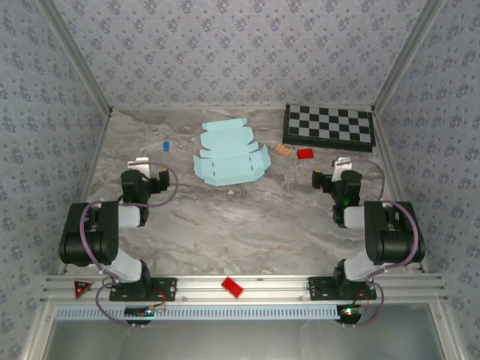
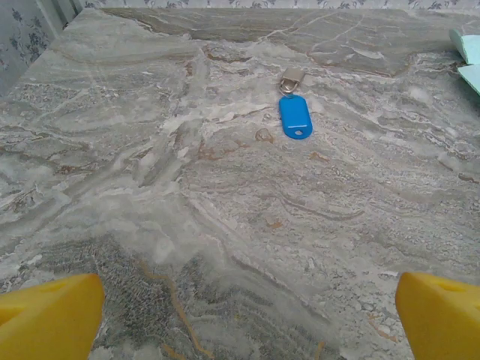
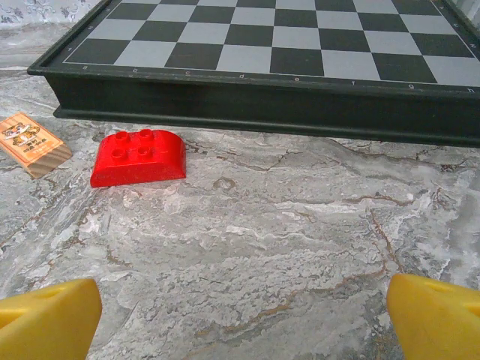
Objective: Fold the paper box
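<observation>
Blue key tag [image 2: 295, 116] before the wide-spread left gripper [image 2: 247, 319]; red brick [image 3: 139, 157] and chessboard [image 3: 270, 45] before the right gripper [image 3: 244, 319], spread too; from above, the paper box [image 1: 229, 159] lies flat, unfolded.

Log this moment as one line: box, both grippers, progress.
paper box: unfolded sheet on table | left gripper: open, empty | right gripper: open, empty | nearby: blue key tag, red brick | fold: not started

Left side: bare marble table [image 2: 150, 187] open up to blue key tag [image 2: 295, 116]; paper box [image 1: 229, 154] flat mid-table, well apart. Right side: red brick [image 3: 139, 157], wooden block [image 3: 30, 142] (both low), chessboard [image 3: 270, 82] blocking far right corner. Near half of table clear.
</observation>
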`<act>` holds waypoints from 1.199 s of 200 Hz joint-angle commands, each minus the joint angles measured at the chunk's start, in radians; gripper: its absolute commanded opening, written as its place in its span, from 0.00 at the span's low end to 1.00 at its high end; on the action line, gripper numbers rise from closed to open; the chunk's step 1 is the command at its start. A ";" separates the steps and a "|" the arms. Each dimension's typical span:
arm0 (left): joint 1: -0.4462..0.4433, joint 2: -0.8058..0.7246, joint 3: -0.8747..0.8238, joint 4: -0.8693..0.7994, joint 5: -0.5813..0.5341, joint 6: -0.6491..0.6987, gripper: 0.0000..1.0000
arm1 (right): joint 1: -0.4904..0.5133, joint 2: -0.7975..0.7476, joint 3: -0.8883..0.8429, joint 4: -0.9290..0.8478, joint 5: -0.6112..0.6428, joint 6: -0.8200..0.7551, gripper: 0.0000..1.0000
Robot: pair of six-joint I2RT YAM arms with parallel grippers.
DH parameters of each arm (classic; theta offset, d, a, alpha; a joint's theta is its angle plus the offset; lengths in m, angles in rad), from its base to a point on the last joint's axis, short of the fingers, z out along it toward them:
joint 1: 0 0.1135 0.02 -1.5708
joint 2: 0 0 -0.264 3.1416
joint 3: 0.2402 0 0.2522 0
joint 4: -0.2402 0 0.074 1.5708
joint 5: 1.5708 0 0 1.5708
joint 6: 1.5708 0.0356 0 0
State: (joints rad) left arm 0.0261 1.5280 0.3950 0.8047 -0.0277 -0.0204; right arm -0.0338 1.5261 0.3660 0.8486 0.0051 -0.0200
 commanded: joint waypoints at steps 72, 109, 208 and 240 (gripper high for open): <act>-0.004 0.007 0.020 0.005 -0.005 -0.011 1.00 | 0.005 0.008 0.017 0.001 0.024 -0.008 1.00; -0.003 0.007 0.021 0.005 -0.005 -0.011 1.00 | 0.002 0.008 0.017 0.000 0.017 -0.007 0.99; -0.004 -0.048 0.047 -0.083 -0.040 -0.026 1.00 | -0.022 -0.039 -0.003 -0.001 0.042 0.041 1.00; -0.003 -0.205 0.161 -0.427 -0.112 -0.104 1.00 | -0.014 -0.175 0.097 -0.335 0.085 0.079 1.00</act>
State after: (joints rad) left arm 0.0261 1.4479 0.4397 0.6334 -0.0738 -0.0463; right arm -0.0509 1.4555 0.3695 0.7731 0.0391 0.0036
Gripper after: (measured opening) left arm 0.997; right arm 0.995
